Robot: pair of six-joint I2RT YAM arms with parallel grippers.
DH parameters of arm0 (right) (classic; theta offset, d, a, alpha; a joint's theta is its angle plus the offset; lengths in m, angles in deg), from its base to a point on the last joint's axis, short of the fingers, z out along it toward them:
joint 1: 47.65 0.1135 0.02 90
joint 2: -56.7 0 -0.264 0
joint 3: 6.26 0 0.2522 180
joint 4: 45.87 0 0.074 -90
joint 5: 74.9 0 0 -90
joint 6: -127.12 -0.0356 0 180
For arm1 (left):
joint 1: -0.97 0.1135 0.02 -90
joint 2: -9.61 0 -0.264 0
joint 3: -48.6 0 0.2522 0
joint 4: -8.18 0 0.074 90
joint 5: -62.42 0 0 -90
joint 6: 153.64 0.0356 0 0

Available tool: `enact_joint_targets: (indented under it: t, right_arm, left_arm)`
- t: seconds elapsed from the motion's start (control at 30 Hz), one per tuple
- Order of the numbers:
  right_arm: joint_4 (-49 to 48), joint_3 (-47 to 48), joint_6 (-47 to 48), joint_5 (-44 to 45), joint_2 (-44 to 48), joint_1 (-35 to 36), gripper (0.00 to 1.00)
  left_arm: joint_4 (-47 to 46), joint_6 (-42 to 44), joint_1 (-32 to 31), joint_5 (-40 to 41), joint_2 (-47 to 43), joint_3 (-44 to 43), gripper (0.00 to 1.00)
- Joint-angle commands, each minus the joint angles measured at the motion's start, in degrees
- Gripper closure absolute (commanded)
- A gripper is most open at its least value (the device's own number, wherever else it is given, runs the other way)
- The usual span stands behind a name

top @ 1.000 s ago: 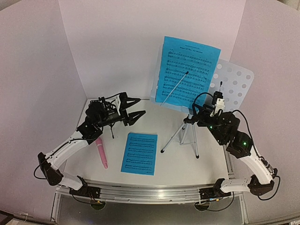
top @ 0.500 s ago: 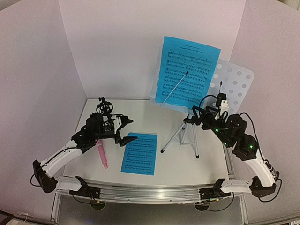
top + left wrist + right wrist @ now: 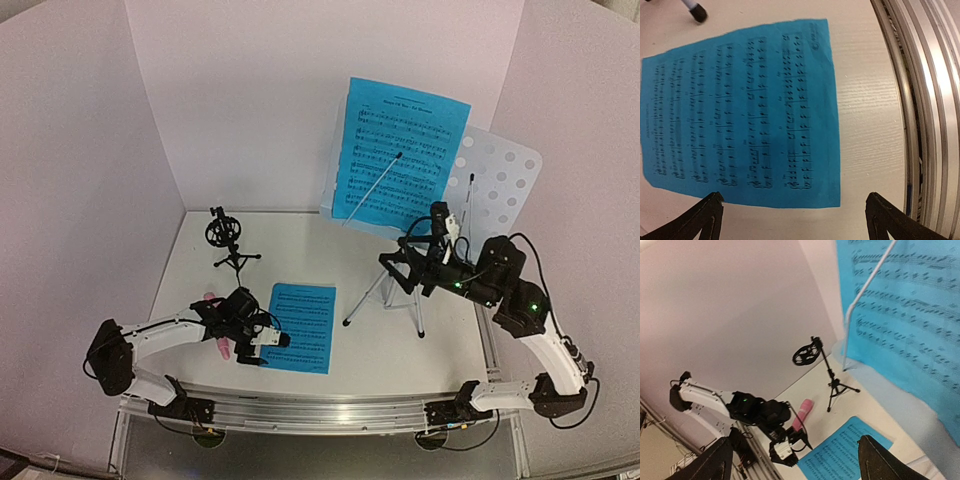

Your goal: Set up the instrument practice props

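Left wrist view: left tool (image 3: 794,212) spread wide, empty, low over edge of loose blue sheet (image 3: 740,115), flat on desk (image 3: 865,100). Judgement: thin paper; lift one edge first, pinch lightly, avoid creasing. Right tool (image 3: 792,452) apart, near music stand (image 3: 400,290).

The top external camera sits high behind the arm bases, facing 12 o'clock and downward, far enough off to hold the whole table (image 3: 380,350). The left wrist camera hangs close over the flat blue sheet-music page (image 3: 740,115), looking nearly straight down. The right wrist camera looks from 3 o'clock toward 9, farther off. It shares that page, the small black tripod mic mount (image 3: 834,385) and the left arm (image 3: 715,405) with the top view.
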Motion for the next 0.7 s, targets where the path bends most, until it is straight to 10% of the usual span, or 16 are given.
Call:
enact_joint_targets:
  t: [0.0, 0.47, 0.67]
  right_arm:
    - [-1.0, 0.5, -2.1, -14.6, -2.6, 0.0, 0.16]
    - [3.8, -6.6, -9.7, -8.7, -7.0, 10.7, 0.18]
    - [6.3, -9.6, -16.2, -4.4, -13.4, 17.3, 0.18]
  left_arm:
    - [1.0, 8.7, -0.5, 2.5, 4.1, 0.9, 0.00]
    - [-1.0, 16.2, -0.5, 8.0, 16.7, -1.4, 0.01]
    - [-2.2, 19.1, -0.5, 6.9, 17.0, 0.4, 0.36]
